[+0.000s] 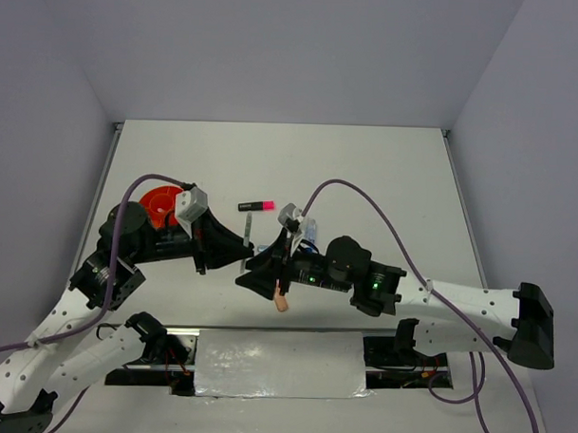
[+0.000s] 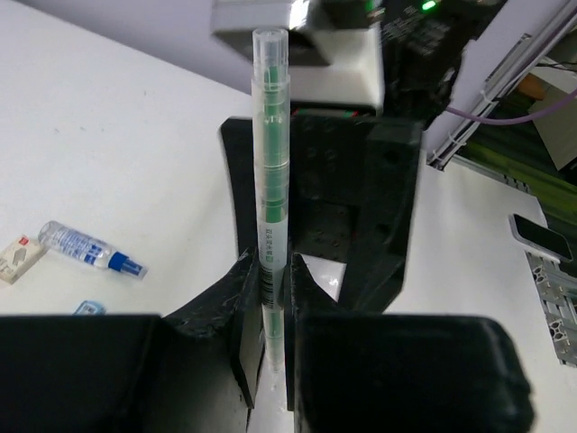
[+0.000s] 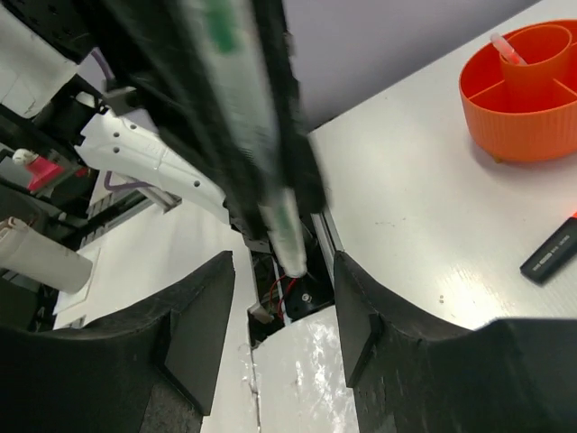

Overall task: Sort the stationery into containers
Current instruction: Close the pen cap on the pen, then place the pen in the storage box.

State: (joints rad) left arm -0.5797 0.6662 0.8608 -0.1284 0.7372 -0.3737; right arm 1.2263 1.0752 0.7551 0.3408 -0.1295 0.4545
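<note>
My left gripper (image 2: 270, 271) is shut on a clear pen with a green core (image 2: 270, 153), held upright above the table; it also shows in the top view (image 1: 245, 242). My right gripper (image 3: 284, 271) is open, and the pen's lower tip (image 3: 287, 242) hangs just in front of its jaws without touching them. The two grippers (image 1: 242, 255) (image 1: 250, 278) meet near the table's front middle. The orange divided tub (image 1: 159, 203) stands at the left and holds a pale pink pen (image 3: 507, 50). A black highlighter with a pink cap (image 1: 257, 206) lies behind the grippers.
A blue-capped marker (image 2: 90, 248) and a white block (image 2: 20, 259) lie on the table beyond the left gripper. A peach eraser (image 1: 282, 303) lies near the front edge under the right arm. A foil-covered plate (image 1: 279, 365) sits between the arm bases.
</note>
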